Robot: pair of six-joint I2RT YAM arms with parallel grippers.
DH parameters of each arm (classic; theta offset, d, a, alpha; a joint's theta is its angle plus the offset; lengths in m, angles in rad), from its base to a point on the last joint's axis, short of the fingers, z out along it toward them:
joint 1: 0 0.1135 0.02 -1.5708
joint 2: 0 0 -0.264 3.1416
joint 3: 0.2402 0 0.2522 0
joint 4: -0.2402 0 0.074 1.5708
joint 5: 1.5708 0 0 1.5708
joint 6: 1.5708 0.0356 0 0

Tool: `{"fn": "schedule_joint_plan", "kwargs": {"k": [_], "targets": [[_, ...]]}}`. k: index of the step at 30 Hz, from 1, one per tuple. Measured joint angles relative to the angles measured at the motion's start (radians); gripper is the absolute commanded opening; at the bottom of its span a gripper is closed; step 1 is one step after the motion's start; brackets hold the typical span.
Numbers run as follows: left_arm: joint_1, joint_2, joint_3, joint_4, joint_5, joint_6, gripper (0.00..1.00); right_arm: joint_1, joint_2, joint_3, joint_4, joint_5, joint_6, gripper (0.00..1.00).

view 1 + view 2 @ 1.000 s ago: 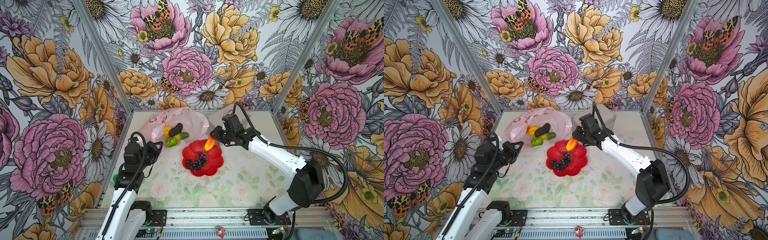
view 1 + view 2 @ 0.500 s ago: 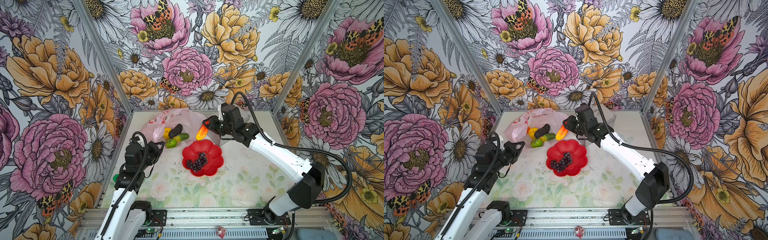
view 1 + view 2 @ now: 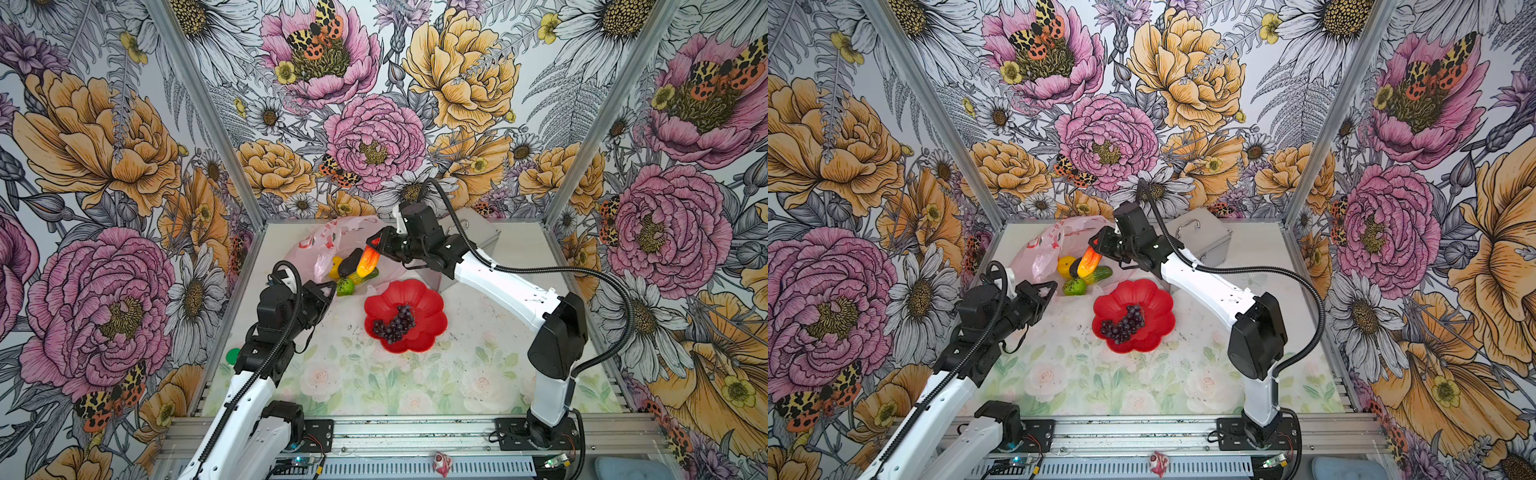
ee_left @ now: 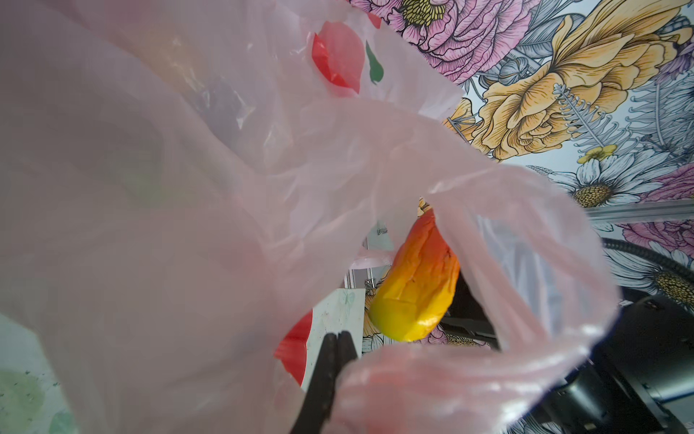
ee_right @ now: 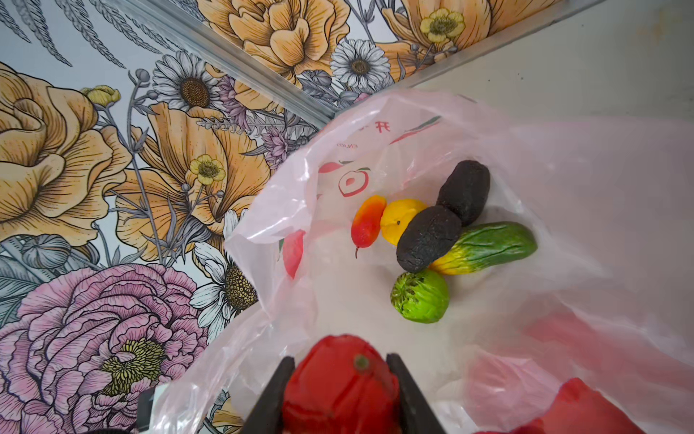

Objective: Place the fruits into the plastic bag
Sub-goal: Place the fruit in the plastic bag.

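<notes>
The pale-pink plastic bag [image 3: 328, 245] [image 3: 1054, 241] lies at the back left with its mouth held open. My left gripper [image 3: 330, 286] [image 4: 338, 338] is shut on the bag's edge. My right gripper [image 3: 372, 249] [image 5: 340, 360] is shut on a red-yellow mango [image 3: 1089, 262] [image 4: 417, 293], hanging just above the bag's mouth. In the bag lie another mango [image 5: 368, 221], a lemon [image 5: 400, 221], two dark avocados [image 5: 428, 240], the long green-orange fruit [image 5: 488, 248] and a lime [image 5: 420, 295]. The purple grape bunch [image 3: 395, 324] rests in the dish.
The red flower-shaped dish [image 3: 428, 299] [image 3: 1154, 303] stands mid-table, just in front of the bag. A silver metal case [image 3: 478, 237] with a handle sits at the back behind my right arm. Flowered walls close in three sides.
My right gripper has carried the mango from above the dish's far rim back and to the left, over the bag's mouth. The left arm has shifted slightly to the right.
</notes>
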Motion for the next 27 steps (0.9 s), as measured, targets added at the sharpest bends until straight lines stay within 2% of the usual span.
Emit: {"fn": "schedule_joint_plan", "kwargs": {"k": [8, 20, 27], "targets": [[-0.001, 0.009, -0.011, 0.023, -0.008, 0.000, 0.00, 0.005, 0.148, 0.106, -0.002, -0.049, 0.044, 0.33], [0.000, 0.030, -0.011, 0.029, -0.006, -0.012, 0.00, 0.006, 0.424, 0.387, 0.011, -0.055, 0.130, 0.33], [0.003, 0.005, -0.011, 0.023, -0.001, -0.027, 0.00, 0.006, 0.569, 0.542, 0.011, -0.051, 0.184, 0.40]]}}
